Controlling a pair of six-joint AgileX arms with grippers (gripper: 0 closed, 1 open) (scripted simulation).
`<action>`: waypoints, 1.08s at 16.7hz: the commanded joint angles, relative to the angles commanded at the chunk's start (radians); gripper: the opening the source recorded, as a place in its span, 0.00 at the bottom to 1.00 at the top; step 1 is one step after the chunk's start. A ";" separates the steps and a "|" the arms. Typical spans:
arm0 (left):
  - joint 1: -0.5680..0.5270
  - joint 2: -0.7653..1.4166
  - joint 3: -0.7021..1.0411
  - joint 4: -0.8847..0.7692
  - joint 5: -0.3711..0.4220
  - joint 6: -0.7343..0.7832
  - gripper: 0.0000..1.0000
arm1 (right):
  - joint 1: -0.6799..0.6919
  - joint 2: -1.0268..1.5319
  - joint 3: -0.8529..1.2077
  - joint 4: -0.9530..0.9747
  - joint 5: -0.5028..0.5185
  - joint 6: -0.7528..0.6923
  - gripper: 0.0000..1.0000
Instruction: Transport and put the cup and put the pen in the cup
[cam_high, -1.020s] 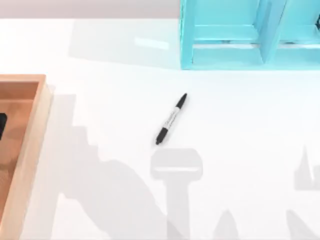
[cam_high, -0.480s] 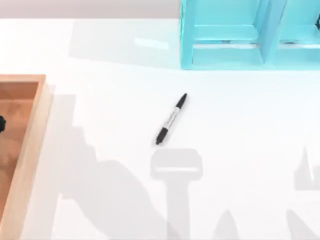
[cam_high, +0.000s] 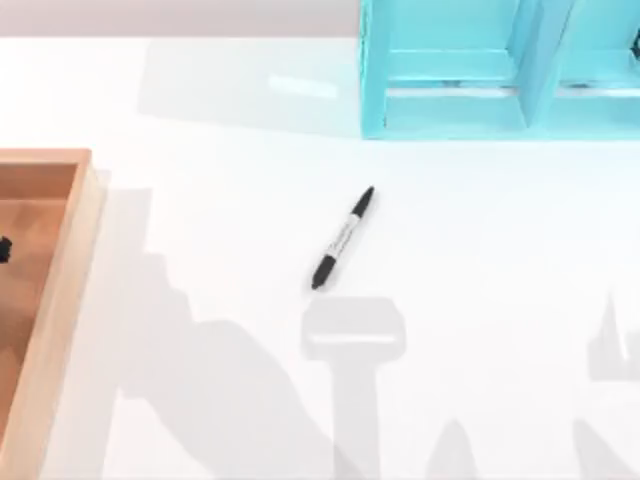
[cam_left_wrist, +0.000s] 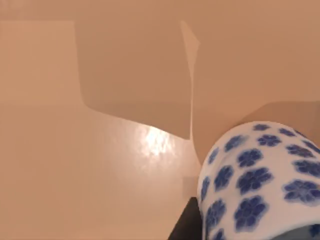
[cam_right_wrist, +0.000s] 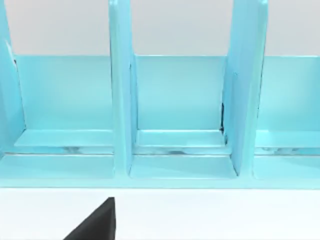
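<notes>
Two grippers are at work or waiting, and I start with the left gripper (cam_left_wrist: 186, 229). In the left wrist view a dark part of it shows hard against the side of the cup (cam_left_wrist: 260, 175). Whether it is pinching the cup or merely lies beside it, I cannot tell. The cup is white with blue flowers and sits very close under the wrist camera, inside the tray (cam_left_wrist: 100, 165). Behind it are the tray's smooth wooden floor, walls and one inner corner. I cannot tell whether the cup stands on that floor or hangs above it.

From above, the tray lies at the table's (cam_high: 480, 250) left edge, with a small black piece of the left arm over its floor.

Right of the tray and well apart from it, the pen (cam_high: 343, 238) lies flat on the bare white table. It lies slantwise, with one end toward the far right and the other toward the near left, and nothing touches it. Grey shadows (cam_high: 352, 330) of the arms fall on the table on the near side of the pen.

Farther right of the tray, at the table's far edge, stands a pale blue shelf (cam_high: 450, 110) with upright dividers. The right gripper (cam_right_wrist: 95, 224) faces its open compartments from the table side, shown as a black wedge. Its spread or closure I cannot tell.
</notes>
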 joint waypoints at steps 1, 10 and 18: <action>0.000 0.000 0.000 0.000 0.000 0.000 0.02 | 0.000 0.000 0.000 0.000 0.000 0.000 1.00; -0.002 -0.002 0.000 0.000 0.001 0.001 0.00 | 0.000 0.000 0.000 0.000 0.000 0.000 1.00; -0.042 -0.021 0.182 -0.196 0.013 -0.075 0.00 | 0.000 0.000 0.000 0.000 0.000 0.000 1.00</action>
